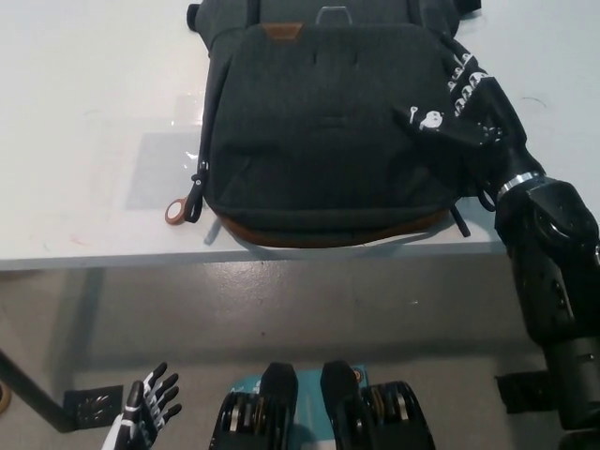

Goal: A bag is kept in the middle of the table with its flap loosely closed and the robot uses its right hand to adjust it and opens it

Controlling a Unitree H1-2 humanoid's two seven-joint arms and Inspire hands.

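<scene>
My right hand (pixel 466 101) lies flat, holding nothing, on the bag (pixel 328 131) at right.
Soft fabric; I'd lift the flap (pixel 319 103) by its right edge.
</scene>
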